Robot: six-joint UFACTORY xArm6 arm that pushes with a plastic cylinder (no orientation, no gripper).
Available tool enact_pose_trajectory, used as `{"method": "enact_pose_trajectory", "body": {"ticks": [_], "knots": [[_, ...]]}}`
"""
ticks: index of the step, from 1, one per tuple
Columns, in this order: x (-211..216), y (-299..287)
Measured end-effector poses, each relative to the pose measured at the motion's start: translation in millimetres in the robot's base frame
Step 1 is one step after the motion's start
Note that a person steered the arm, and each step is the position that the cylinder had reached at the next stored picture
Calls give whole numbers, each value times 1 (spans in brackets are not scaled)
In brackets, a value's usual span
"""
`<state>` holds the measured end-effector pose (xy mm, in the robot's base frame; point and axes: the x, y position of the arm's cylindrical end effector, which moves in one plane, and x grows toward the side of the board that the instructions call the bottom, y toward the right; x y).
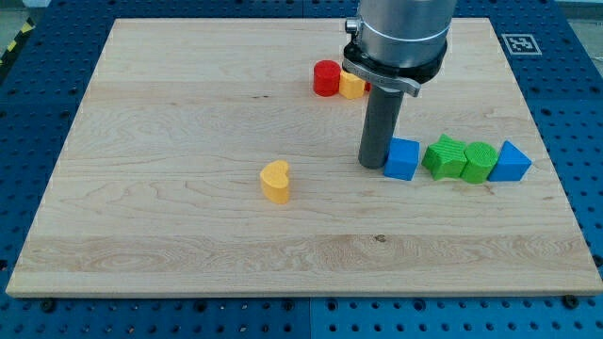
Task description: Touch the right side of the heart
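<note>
Heart [275, 181] alone at board [170, 113] centre, four blocks [457, 160] rowed right, three [337, 81] above

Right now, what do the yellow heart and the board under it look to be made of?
The yellow heart looks like moulded or printed plastic: solid uniform colour, matte with a soft sheen, rounded edges. The board looks like light wood, unvarnished or satin: visible grain lines and plank seams, no glare. My tip stands to the heart's right, against the blue cube.

A pale wooden board [188, 113] lies on a blue perforated table [575, 104] (evenly lit, no shadows).
</note>
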<state>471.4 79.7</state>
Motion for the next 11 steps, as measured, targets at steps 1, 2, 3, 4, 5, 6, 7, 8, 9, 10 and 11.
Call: {"method": "enact_pose_trajectory", "body": {"ticks": [1, 2, 3, 4, 5, 6, 7, 8, 9, 10, 11], "knots": [[0, 0], [14, -5], [26, -10], [56, -10], [86, -15], [104, -63], [90, -65], [87, -72], [72, -88], [70, -89], [49, -89]]}}
